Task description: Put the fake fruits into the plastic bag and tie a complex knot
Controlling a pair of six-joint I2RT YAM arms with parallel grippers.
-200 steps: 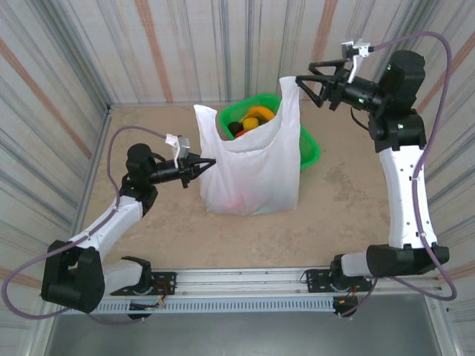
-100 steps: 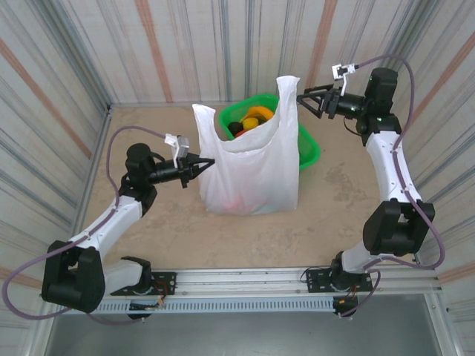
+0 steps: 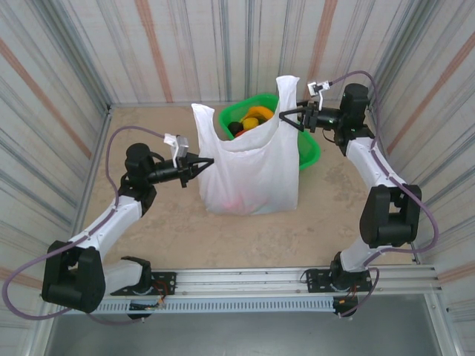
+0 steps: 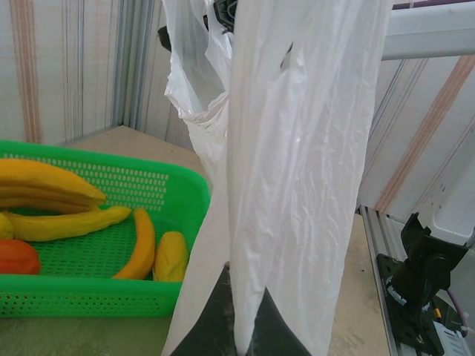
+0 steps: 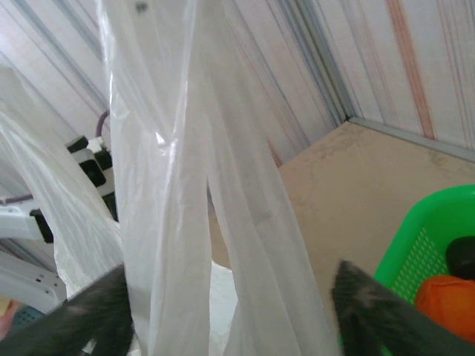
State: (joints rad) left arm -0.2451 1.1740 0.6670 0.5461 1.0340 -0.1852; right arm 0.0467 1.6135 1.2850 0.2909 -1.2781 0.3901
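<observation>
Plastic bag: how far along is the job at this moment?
Early. Done: the plastic bag stands upright in front of the green basket; whether any fruit is inside it I cannot tell. In hand: the left gripper pinches the bag's side, and the right gripper is open around a handle loop. Left: bananas and an orange piece lie in the basket; no knot is tied.

Left end effector (image 3: 210, 163) clamped; right end effector (image 3: 288, 119) spread (arm lowered)
</observation>
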